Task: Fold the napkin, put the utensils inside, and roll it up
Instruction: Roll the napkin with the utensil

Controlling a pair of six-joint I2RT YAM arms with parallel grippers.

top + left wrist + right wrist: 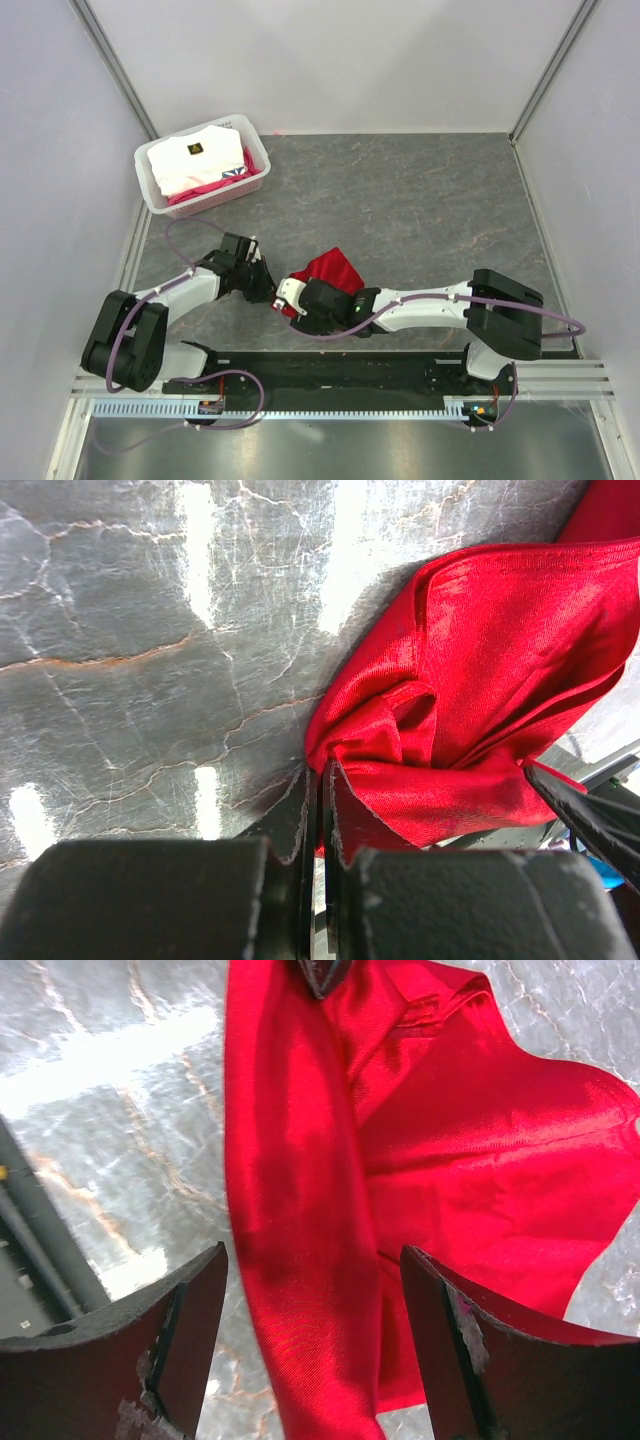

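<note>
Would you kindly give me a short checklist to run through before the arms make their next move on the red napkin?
1. Left claw grip: shut on an edge of the napkin. Ok.
2. Right claw free: jaws open, straddling a fold of the cloth, holding nothing. Ok.
3. Napkin flat and neatly folded: it lies bunched and creased. Not ok.
4. Spoon located: not seen in any view. Cannot tell.
5. Basket of white and pink fabric out of the way: at the far left corner, apart from both arms. Ok.
</note>
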